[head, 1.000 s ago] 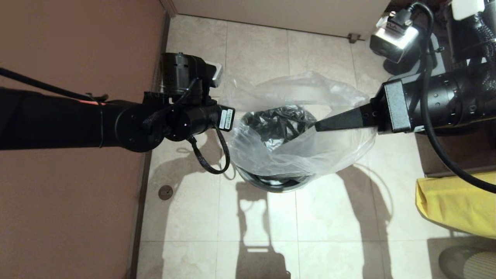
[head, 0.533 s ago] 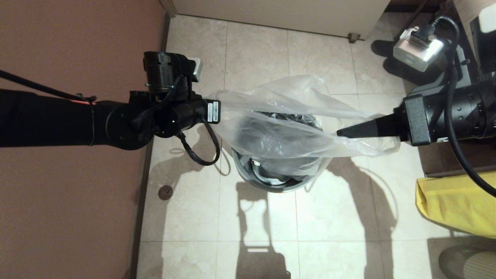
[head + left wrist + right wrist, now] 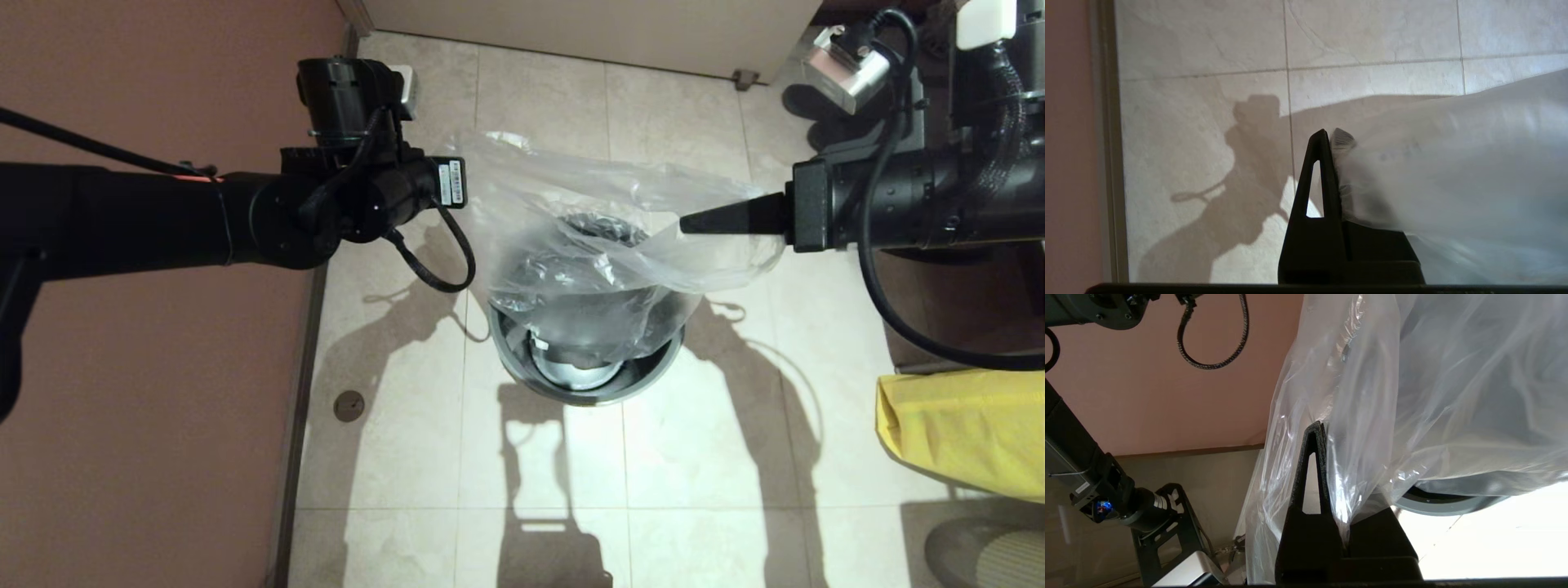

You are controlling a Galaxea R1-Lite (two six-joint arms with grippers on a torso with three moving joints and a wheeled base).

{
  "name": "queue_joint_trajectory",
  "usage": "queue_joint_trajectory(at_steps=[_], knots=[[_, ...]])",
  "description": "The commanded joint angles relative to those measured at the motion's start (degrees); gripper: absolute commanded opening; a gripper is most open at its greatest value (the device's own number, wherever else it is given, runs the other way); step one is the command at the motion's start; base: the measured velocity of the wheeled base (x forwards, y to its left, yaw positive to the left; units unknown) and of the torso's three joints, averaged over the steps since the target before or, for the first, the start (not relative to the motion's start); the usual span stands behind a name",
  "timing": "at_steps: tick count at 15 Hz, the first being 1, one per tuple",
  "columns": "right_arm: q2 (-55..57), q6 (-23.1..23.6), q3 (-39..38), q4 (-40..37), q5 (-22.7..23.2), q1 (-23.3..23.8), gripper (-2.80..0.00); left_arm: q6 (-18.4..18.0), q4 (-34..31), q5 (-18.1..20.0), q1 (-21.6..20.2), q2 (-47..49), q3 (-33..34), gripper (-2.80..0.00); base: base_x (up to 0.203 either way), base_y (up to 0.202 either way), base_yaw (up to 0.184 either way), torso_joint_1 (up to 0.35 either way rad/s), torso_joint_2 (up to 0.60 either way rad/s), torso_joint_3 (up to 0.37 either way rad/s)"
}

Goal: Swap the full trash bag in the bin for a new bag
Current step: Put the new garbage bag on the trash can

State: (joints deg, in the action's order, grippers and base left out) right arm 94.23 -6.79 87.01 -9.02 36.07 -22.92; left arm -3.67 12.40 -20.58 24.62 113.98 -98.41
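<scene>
The new bag [image 3: 604, 237], clear and crinkly, hangs stretched between my two grippers above the bin [image 3: 588, 390], and its lower part sags into the bin's mouth. My left gripper [image 3: 1331, 139] is shut on the bag's left edge [image 3: 1453, 171]; in the head view its fingers are hidden behind the wrist. My right gripper [image 3: 690, 222] is shut on the bag's right edge, with film pinched between the jaws [image 3: 1319, 426]. The bin's near grey rim and shiny bottom are uncovered. In the right wrist view the bag [image 3: 1453, 396] drapes over the rim [image 3: 1437, 504].
A brown wall [image 3: 147, 425] runs close along the left. An opaque yellow bag [image 3: 963, 429] lies on the tile floor at the right edge; whether it is the full trash bag I cannot tell. A pale wall [image 3: 588, 33] closes the far side.
Both grippers carried the bag toward the far wall. The right gripper pulled out to the right, then came back in. The bin's near rim is now uncovered.
</scene>
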Motion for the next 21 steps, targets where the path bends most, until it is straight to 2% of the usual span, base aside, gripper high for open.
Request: queue_joint_trajectory(at_steps=[1, 3, 6, 9, 12, 15, 17, 21], knots=[[2.0, -0.2, -1.3, 0.1, 0.2, -0.4, -2.8, 0.1, -0.8, -0.2, 0.2, 0.8, -0.1, -2.8, 0.0, 0.0, 0.0, 0.0, 0.0, 0.0], [1.9, 0.5, -5.9, 0.4, 0.0, 0.0, -2.8, 0.6, 0.0, -0.1, 0.6, 0.0, 5.7, -2.8, 0.0, 0.0, 0.0, 0.0, 0.0, 0.0], [1.7, 2.4, -11.1, 0.9, -0.2, 1.8, -2.8, 0.7, 7.9, 0.0, 1.3, -0.1, 13.6, -2.8, 0.0, 0.0, 0.0, 0.0, 0.0, 0.0], [3.7, 1.7, -10.9, 4.5, -0.1, 2.6, -2.8, 0.6, 8.5, 0.2, 1.6, 1.5, 12.1, -2.8, 0.0, 0.0, 0.0, 0.0, 0.0, 0.0], [6.3, -2.0, -11.0, 11.4, -0.3, 3.7, -2.8, 0.6, 8.2, 0.2, 0.6, 3.9, 8.4, -2.8, 0.0, 0.0, 0.0, 0.0, 0.0, 0.0], [6.2, -2.2, -13.9, 11.0, -3.1, 5.4, -2.8, 1.0, 8.5, 0.3, 1.2, 2.0, 14.5, -2.8, 0.0, 0.0, 0.0, 0.0, 0.0, 0.0], [6.0, -2.0, -17.3, 11.2, -5.7, 5.5, -2.8, 2.9, 8.7, 0.4, 1.6, 2.1, 17.0, -2.8, 0.0, 0.0, 0.0, 0.0, 0.0, 0.0], [6.8, -2.3, -23.3, 17.1, -5.8, 5.7, -2.8, 4.0, 9.8, 0.3, 2.4, 2.2, 18.9, -2.8, 0.0, 0.0, 0.0, 0.0, 0.0, 0.0]])
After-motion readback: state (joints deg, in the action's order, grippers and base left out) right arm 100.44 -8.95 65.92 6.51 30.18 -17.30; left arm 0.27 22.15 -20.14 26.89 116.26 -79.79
